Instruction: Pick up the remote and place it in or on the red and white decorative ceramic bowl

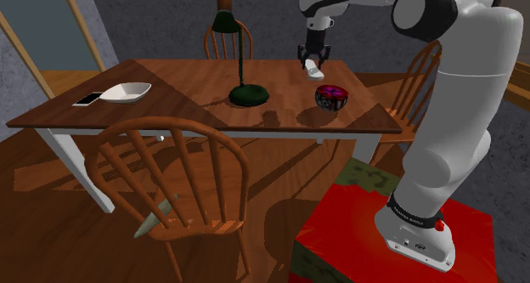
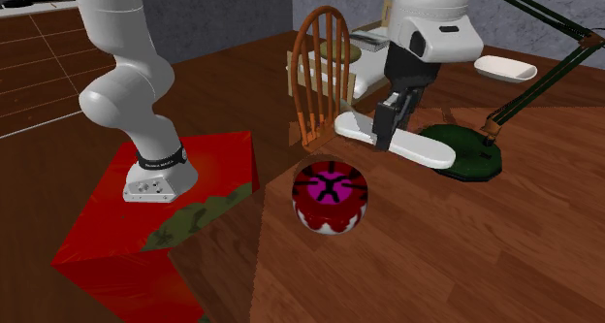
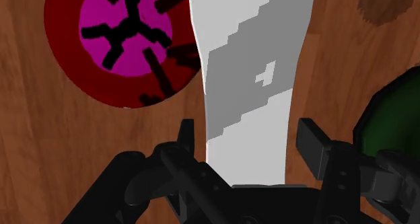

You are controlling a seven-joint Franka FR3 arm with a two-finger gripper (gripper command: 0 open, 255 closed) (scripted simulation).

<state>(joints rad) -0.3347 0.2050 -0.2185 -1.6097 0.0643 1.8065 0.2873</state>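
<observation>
My black gripper (image 1: 312, 57) is shut on a long white remote (image 1: 315, 68), holding it in the air above the wooden table (image 1: 187, 90). In the wrist view both fingers (image 3: 185, 138) clasp the remote (image 3: 249, 75) by its sides, and the gripper (image 3: 249, 140) is near its middle. The bowl (image 1: 332, 97), dark red outside with a magenta and black pattern inside, stands on the table below and beside the remote. In the second exterior view the remote (image 2: 398, 143) hangs level in the gripper (image 2: 386, 129), behind the bowl (image 2: 332, 196).
A green desk lamp (image 1: 246, 93) stands mid-table; its base (image 2: 467, 148) is close behind the remote. A white dish (image 1: 127, 92) and a phone (image 1: 87, 99) lie at the far end. Wooden chairs (image 1: 183, 183) ring the table. The red stand (image 1: 391, 239) is at the near corner.
</observation>
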